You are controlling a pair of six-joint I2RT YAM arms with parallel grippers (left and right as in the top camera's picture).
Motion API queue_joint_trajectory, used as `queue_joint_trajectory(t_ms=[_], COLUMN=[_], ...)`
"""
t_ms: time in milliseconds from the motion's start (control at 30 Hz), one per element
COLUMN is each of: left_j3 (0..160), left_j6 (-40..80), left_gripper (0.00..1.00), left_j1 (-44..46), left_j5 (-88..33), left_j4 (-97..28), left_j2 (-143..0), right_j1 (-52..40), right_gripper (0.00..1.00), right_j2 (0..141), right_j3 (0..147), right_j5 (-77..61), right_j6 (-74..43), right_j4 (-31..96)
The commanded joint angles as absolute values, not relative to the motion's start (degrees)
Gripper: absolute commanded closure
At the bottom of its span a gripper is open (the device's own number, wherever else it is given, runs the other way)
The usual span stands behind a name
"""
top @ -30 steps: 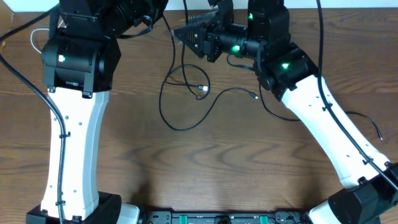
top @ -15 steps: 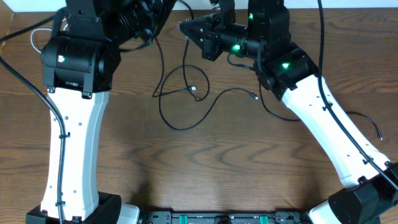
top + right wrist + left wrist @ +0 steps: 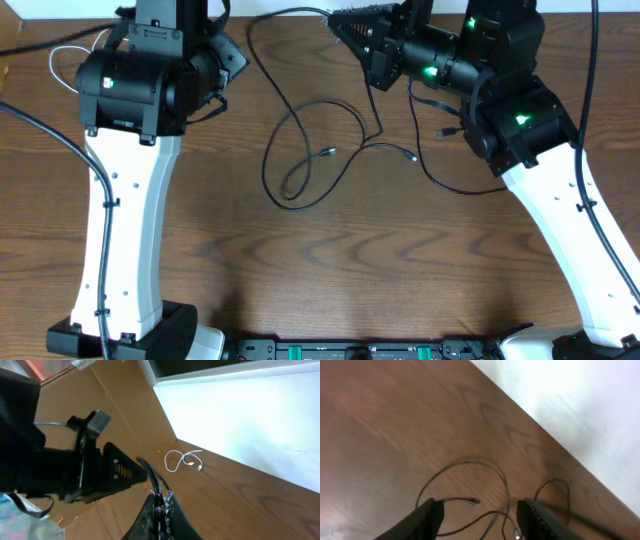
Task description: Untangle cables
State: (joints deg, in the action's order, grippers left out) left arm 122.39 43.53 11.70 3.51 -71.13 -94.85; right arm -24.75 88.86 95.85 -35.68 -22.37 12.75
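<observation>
– While the right pincer (image 3: 159,500) is clamped tight on one of the black cables (image 3: 325,153), why hold its middle at the far edge of the counter (image 3: 350,270)?
– Likely to pull the mid-counter loops apart; the left pincer (image 3: 482,521) hangs open, empty (white cable (image 3: 182,460) lies well aside).

Brown wood-grain table (image 3: 350,250), smooth and slightly sheeny; thin black cables (image 3: 327,153) look rubbery, matt.

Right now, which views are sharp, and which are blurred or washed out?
Overhead: sharp and evenly lit, black cables clear against the wood table. Left wrist: soft all over, fingers dark smears, upper right corner blown white. Right wrist: background glaring white, yet the white cable reads clearly.
</observation>
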Motion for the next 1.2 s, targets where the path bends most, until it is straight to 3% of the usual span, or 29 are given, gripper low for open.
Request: queue_joint_trajectory(t_ms=[0,333,400,500,600,700,967,1167], left_j3=[122.85,122.87,122.85,122.87,122.87,122.85,122.85,122.85], left_j6=[36.64,34.48,27.33,18.83,22.74,33.34,49.65,43.92], left_gripper=[0.46,0.42,0.42,0.39,0.39,0.48,0.47,0.47], left_j1=[11.77,11.77,11.77,11.77,11.77,12.64,14.24,16.60], left_j5=[-4.64,-26.65,-33.21,-33.45,-33.58,-33.65,-33.67,-32.36], left_j4=[-69.36,-65.93,-63.05,-59.40,-58.78,-58.81,-58.13,-58.43], left_j2=[-94.74,-94.43,-94.39,-94.06,-93.93,-94.11,-94.11,-94.30], right_j1=[-24.21,-22.20,-22.20,-21.85,-20.91,-20.60,-22.92,-23.33], right_gripper=[0.99,0.99,0.99,0.99,0.99,0.99,0.99,0.99], right_j2=[88.75,88.71,88.73,88.73,88.73,88.77,88.84,88.84], right_j3=[96.29,96.36,96.36,96.36,96.36,96.33,96.33,96.33], right_j5=[-34.59,-35.35,-34.20,-33.23,-30.85,-28.38,-24.67,-22.15], right_j6=[-23.57,-26.09,-26.09,-26.11,-26.68,-29.32,-33.15,-39.51], right_j4=[12.86,7.49,8.27,9.72,11.22,11.51,10.46,6.90])
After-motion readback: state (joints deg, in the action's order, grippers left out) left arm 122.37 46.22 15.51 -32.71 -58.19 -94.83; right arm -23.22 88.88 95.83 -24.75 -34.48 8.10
